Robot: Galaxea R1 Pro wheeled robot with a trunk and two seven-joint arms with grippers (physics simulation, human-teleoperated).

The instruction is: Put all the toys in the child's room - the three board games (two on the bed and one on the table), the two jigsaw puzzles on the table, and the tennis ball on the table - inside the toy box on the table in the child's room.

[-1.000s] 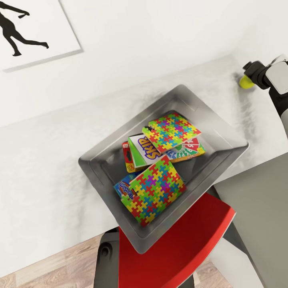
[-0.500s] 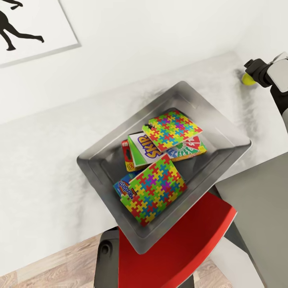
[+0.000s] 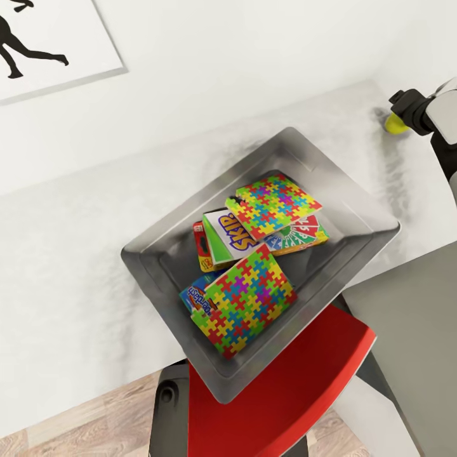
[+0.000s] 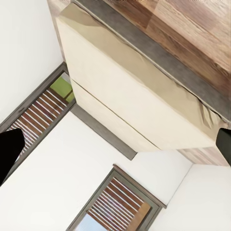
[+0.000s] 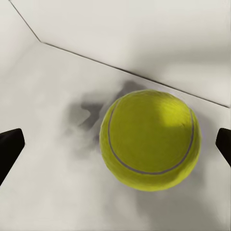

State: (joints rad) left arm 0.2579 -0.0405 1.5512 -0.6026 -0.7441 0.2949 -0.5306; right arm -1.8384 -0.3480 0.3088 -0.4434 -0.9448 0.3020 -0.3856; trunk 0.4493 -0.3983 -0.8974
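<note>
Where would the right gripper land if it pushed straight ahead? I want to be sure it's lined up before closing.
Probably on the tennis ball, which sits between the open fingers of the right gripper, slightly off-centre. Depth to it is unclear.

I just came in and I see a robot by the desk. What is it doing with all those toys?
It is tidying up. The toy box on the table already holds two jigsaw puzzles and the board games. Now the right gripper, fingers wide open, is lined up on the tennis ball at the table's far corner. The ball sits on the table, not yet grabbed.
</note>
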